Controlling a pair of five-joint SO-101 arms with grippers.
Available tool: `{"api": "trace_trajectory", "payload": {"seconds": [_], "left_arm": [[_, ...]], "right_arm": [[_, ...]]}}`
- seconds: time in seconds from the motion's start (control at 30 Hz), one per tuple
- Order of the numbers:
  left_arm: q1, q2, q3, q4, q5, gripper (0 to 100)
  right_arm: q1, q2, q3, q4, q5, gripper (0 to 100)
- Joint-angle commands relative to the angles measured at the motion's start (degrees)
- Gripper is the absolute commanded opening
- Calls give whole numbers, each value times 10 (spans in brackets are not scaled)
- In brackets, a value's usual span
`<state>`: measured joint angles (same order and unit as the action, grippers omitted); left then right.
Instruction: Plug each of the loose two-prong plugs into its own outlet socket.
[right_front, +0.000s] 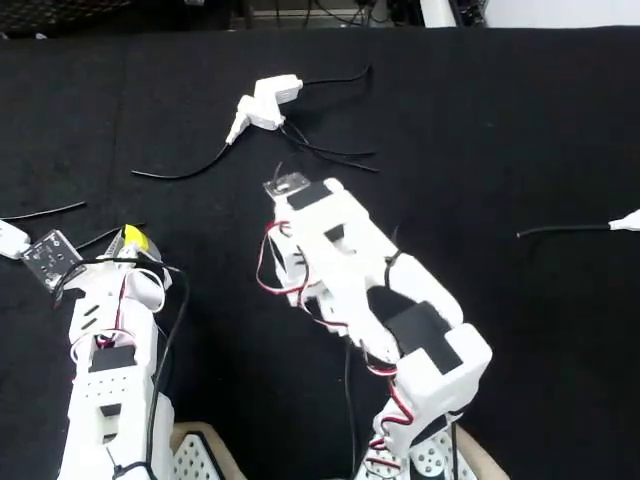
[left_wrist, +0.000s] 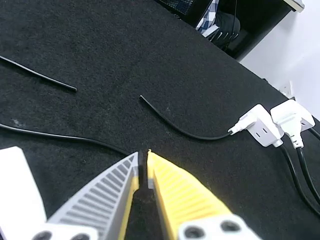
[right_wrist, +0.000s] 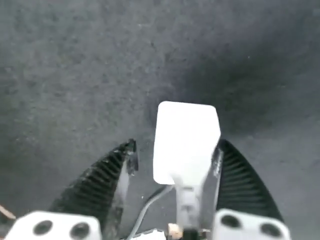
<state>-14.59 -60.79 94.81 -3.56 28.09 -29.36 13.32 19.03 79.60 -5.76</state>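
Observation:
Two white plug pieces (right_front: 265, 100) lie together at the back middle of the black table, with black cords trailing off; the left wrist view shows them (left_wrist: 272, 125) far ahead. Another white plug (right_front: 628, 221) with a cord lies at the right edge. My right gripper (right_front: 289, 186) is low at the table's middle, its jaws open around a small white plug block (right_wrist: 185, 140). The block rests against one finger (right_wrist: 240, 180), with a gap to the other. My left gripper (right_front: 135, 240), with yellow and grey fingers (left_wrist: 175, 190), is shut near the front left.
A white piece (right_front: 10, 238) lies at the left edge beside the left arm. Loose black cords (right_front: 185, 172) curve across the back left and middle. The mat's right half holds little else.

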Motion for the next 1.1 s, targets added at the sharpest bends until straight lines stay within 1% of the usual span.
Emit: {"api": "trace_trajectory", "payload": {"seconds": [0.0,0.1,0.13,0.3,0.4,0.5,0.6,0.67,0.73,0.83,0.97,1.07], "left_arm": [[0,-10,-7,-11,-4,51],[0,-10,-7,-11,-4,51],[0,-10,-7,-11,-4,51],[-1,-10,-7,-10,-4,51],[-1,-10,-7,-10,-4,51],[-1,-10,-7,-10,-2,51],[-1,-10,-8,-11,-2,51],[-1,-10,-8,-10,-2,51],[-1,-10,-7,-10,-2,51],[-1,-10,-7,-10,-2,51],[-1,-10,-6,-9,-4,49],[-5,-10,-6,-9,-4,49]], "right_arm": [[19,-26,37,-43,-8,230],[36,-26,57,-68,-7,224],[36,-26,58,-73,-7,203],[36,-25,62,-94,-7,10],[45,-25,58,-94,-7,31],[66,-27,35,-89,-5,11],[96,-28,-36,-62,-3,13],[109,-25,-102,-31,19,14],[114,-26,-162,-24,37,14],[121,-25,-242,-59,40,15],[122,-24,-298,-133,41,15],[123,-1,-320,-193,70,16]]}}
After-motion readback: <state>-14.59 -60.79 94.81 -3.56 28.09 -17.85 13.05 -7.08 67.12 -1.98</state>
